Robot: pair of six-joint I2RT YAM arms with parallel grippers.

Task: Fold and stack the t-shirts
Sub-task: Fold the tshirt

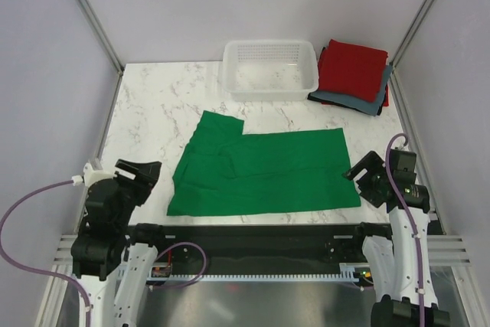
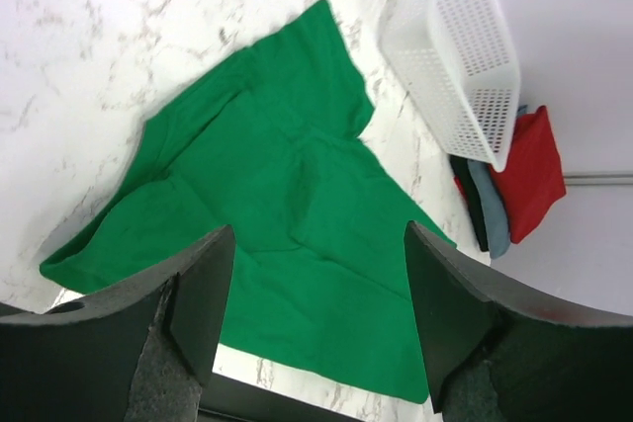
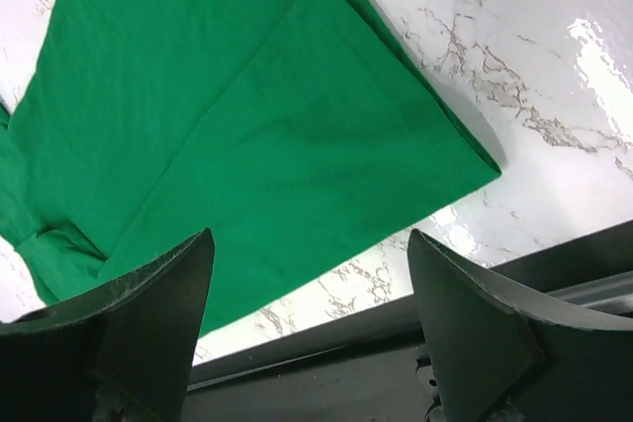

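1. Across the centre of the overhead frame, on the white marbled surface (image 1: 153, 105): green t-shirt (image 1: 264, 174), spread mostly flat, partly doubled over itself, one flap jutting toward the upper left.
2. Upper right of the same frame: folded stack, red t-shirt (image 1: 354, 65) on top, grey-blue t-shirt (image 1: 366, 100) peeking out beneath at the lower edge, a darker layer under that. Well apart from the green t-shirt.
3. Just beside the stack, toward frame centre at the top: white mesh basket (image 1: 269, 70), upright on the surface.
4. Lower left of the overhead frame: left claw (image 1: 142, 176), released, fingers spread wide, grasping nothing, poised near the green t-shirt's lower-left corner. Seen from its wrist camera, green cloth filling the gap between the two dark fingers (image 2: 203, 294).
5. Lower right: right claw (image 1: 361, 174), likewise released and grasping nothing, poised at the green t-shirt's right edge. From its wrist camera, the cloth's corner lying flat on the marble, toward the right of the frame.
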